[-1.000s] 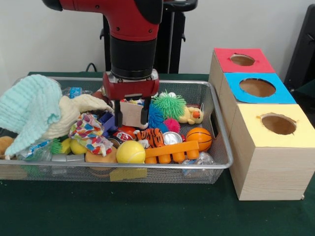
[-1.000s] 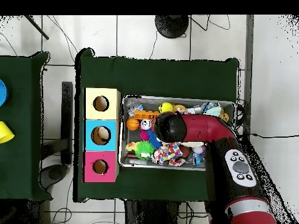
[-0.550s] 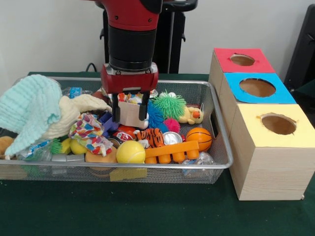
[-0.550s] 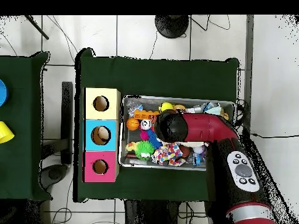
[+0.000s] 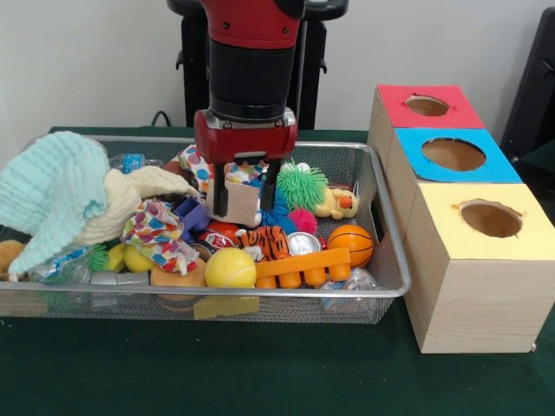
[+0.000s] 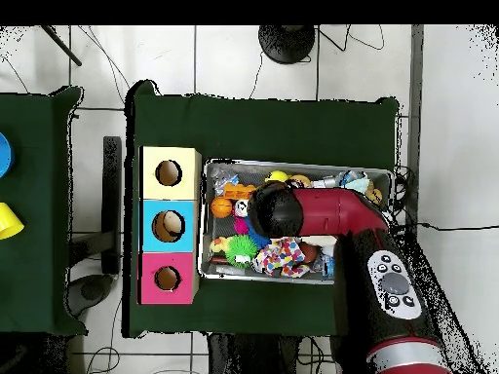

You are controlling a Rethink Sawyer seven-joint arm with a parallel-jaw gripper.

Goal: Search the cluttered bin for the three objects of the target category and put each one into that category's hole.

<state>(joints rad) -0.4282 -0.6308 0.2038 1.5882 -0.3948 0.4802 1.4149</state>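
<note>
Red and black gripper, jaws open at small beige cardboard box, which lies in silver wire-mesh bin

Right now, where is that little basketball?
In the front view the small orange basketball sits low in the wire bin, near its right wall, just right of the striped tiger toy and below the yellow duck.

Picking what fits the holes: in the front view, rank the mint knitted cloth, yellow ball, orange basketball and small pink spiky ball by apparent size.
1. Mint knitted cloth, largest by far.
2. Yellow ball and orange basketball: look about alike; the yellow one sits nearer the camera, so no ranking.
3. Pink spiky ball, smallest, partly hidden.
</note>
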